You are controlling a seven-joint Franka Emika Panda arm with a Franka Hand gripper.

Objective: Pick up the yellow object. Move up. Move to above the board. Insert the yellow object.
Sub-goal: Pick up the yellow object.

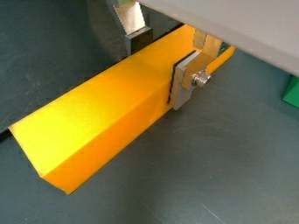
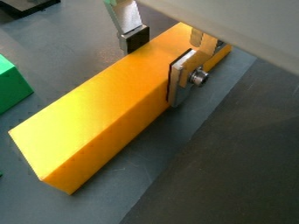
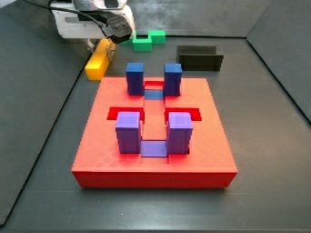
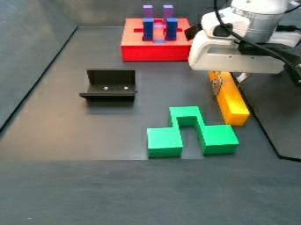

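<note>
Down on the dark floor, your gripper (image 2: 156,54) straddles the far end of the yellow object (image 2: 105,125), one silver finger (image 1: 184,80) flat against its side and the other on the opposite side, but it is still closing on the bar, and the bar appears to rest on the floor in both wrist views. You have yet to finish the grasp: the lift, the carry and the insertion remain too, and the board (image 3: 153,155) lies close to the bar.
</note>
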